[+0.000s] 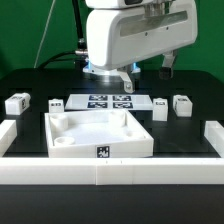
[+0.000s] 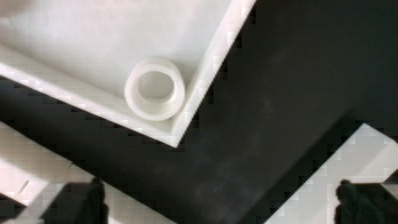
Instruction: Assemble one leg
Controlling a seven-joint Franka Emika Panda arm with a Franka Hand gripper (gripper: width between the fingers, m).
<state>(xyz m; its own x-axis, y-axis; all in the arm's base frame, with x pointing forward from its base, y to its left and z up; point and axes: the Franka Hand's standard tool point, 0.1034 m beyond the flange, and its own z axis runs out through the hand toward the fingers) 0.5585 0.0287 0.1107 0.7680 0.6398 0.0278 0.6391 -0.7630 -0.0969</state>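
Note:
Small white legs with tag marks lie on the black table in the exterior view: two on its left (image 1: pixel 17 102) (image 1: pixel 53 104) and two on its right (image 1: pixel 160 108) (image 1: pixel 182 104). The large white tray-like piece (image 1: pixel 98 135) sits in the middle front. My gripper (image 1: pixel 122 80) hangs above the table near the tray's front right corner. In the wrist view my gripper (image 2: pixel 217 205) is open and empty, its dark fingertips (image 2: pixel 71 203) wide apart. That view shows a tray corner with a round socket (image 2: pixel 157 88). No leg shows there.
A low white wall borders the table, seen at the exterior view's left (image 1: pixel 8 135), right (image 1: pixel 214 135) and front (image 1: pixel 110 175). The arm's white body fills the upper middle.

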